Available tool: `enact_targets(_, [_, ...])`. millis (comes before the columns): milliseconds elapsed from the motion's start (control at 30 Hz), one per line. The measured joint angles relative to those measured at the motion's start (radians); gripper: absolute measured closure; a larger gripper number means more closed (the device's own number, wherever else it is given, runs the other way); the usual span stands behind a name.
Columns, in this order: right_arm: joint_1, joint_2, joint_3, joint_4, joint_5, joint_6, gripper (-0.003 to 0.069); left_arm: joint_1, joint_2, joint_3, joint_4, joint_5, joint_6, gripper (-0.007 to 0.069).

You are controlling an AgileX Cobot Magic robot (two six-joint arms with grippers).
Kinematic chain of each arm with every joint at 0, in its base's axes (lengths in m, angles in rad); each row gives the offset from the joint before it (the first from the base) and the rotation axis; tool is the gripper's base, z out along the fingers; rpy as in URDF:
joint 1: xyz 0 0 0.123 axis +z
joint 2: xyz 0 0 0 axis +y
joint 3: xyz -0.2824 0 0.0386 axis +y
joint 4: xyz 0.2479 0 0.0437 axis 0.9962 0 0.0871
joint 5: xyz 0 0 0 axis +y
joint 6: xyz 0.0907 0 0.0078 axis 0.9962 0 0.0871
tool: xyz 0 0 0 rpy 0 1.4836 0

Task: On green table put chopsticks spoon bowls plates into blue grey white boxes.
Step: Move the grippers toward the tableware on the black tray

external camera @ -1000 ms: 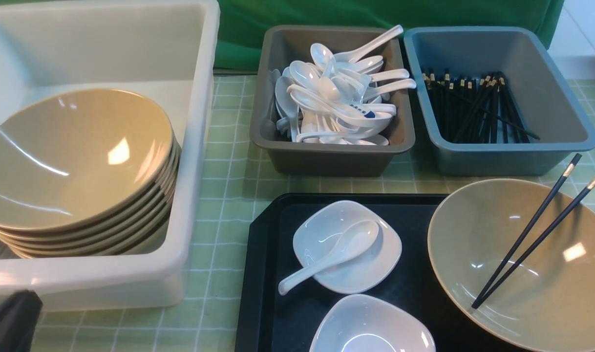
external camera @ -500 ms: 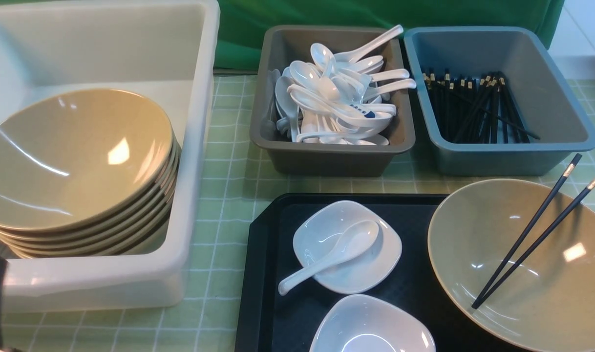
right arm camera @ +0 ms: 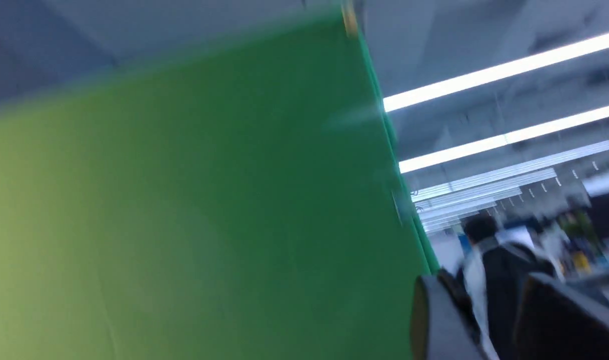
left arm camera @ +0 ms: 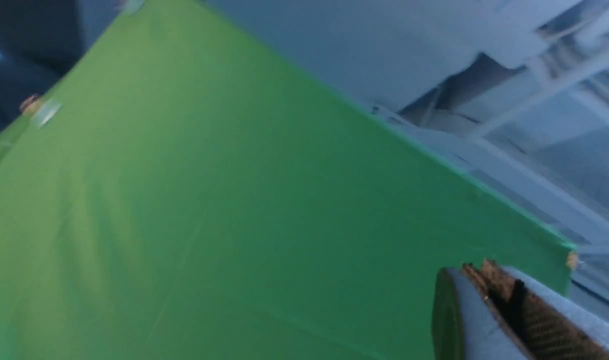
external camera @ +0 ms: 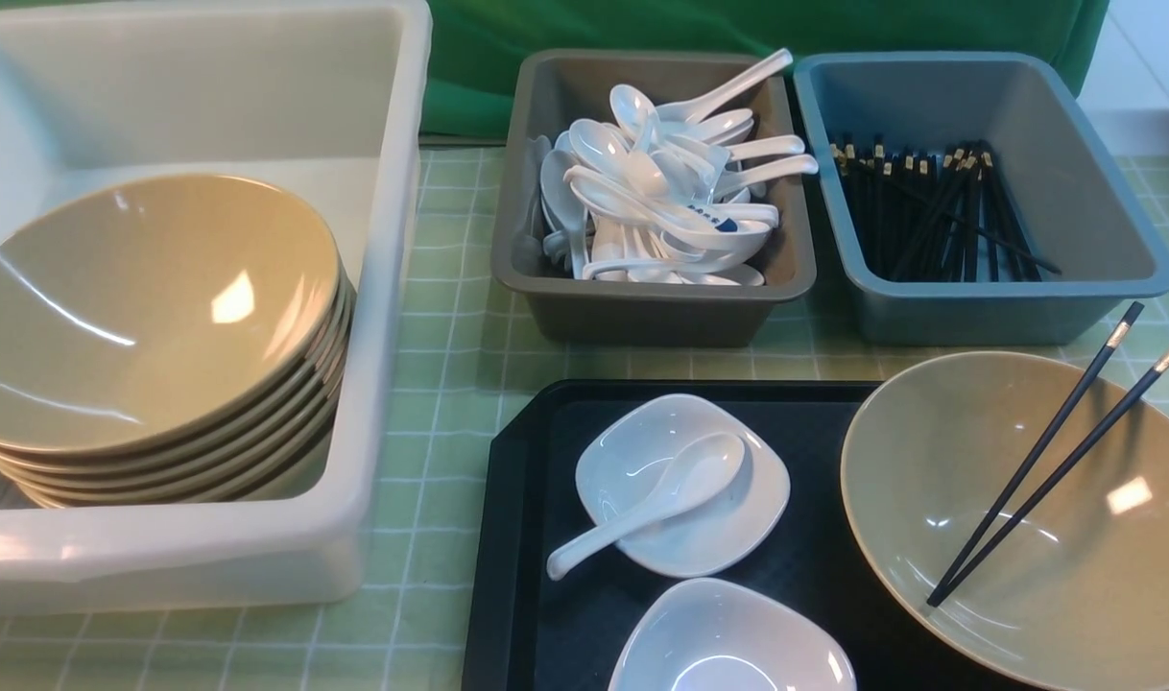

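Note:
Neither gripper shows in the front view. A tan bowl [external camera: 1026,518] sits at the right of the black tray [external camera: 517,537] with two black chopsticks [external camera: 1055,461] leaning in it. A white spoon [external camera: 642,504] lies in a small white plate [external camera: 728,528], and a second white plate [external camera: 728,643] is at the tray's near edge. My left gripper [left arm camera: 477,270] points up at the green backdrop, fingers together, empty. My right gripper [right arm camera: 479,295] also points up, fingers apart, empty.
The white box [external camera: 383,288] at the left holds a stack of tan bowls [external camera: 153,317]. The grey box [external camera: 642,297] behind the tray holds several white spoons. The blue box [external camera: 1103,278] to its right holds several black chopsticks. A green checked cloth [external camera: 450,384] covers the table.
The dark left arm at the bottom left corner of the front view has drawn back out of the frame. Nothing on the table has moved.

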Motion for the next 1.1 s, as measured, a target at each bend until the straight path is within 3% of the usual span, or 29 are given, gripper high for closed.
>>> enact_targets(67, [0.000, 0.057, -0.122, 0.000, 0.070, 0.000, 0.0424, 0.000, 0.088, -0.145, 0.044, 0.133, 0.000, 0.0627])
enact_targets(100, [0.000, 0.119, -0.236, 0.000, 0.190, -0.004, 0.0424, 0.000, 0.179, -0.244, 0.083, 0.263, 0.000, 0.0627])
enact_targets(167, [0.000, 0.160, -0.301, 0.000, 0.272, -0.013, 0.0424, 0.000, 0.250, -0.293, 0.100, 0.369, 0.000, 0.0627])
enact_targets(267, [0.000, 0.309, -0.448, 0.000, 0.572, -0.198, 0.0424, 0.000, 0.459, -0.386, 0.129, 0.604, 0.001, 0.0627])
enact_targets(367, [0.000, 0.384, -0.437, 0.002, 0.698, -0.302, 0.0424, -0.004, 0.559, -0.386, 0.147, 0.660, 0.004, 0.0627])
enact_targets(500, [0.000, 0.422, -0.370, 0.078, 0.738, -0.324, 0.0424, -0.061, 0.609, -0.351, 0.104, 0.666, 0.001, 0.0627])
enact_targets(600, [0.000, 0.448, -0.276, 0.368, 0.890, -0.494, 0.0424, -0.215, 0.630, -0.300, 0.018, 0.678, 0.078, 0.0627])
enact_targets(700, [0.013, 0.487, -0.265, 0.469, 0.990, -0.589, 0.0424, -0.353, 0.639, -0.296, -0.024, 0.710, 0.179, 0.0627])
enact_targets(833, [0.032, 0.625, -0.365, 0.456, 1.148, -0.599, 0.0424, -0.503, 0.640, -0.335, -0.077, 0.763, 0.317, 0.0627])
enact_targets(967, [0.062, 0.763, -0.435, 0.401, 1.175, -0.517, 0.0424, -0.596, 0.647, -0.371, -0.124, 0.770, 0.377, 0.0627])
enact_targets(1100, [0.101, 0.887, -0.431, 0.373, 1.150, -0.341, 0.0424, -0.668, 0.665, -0.377, -0.190, 0.786, 0.413, 0.0627])
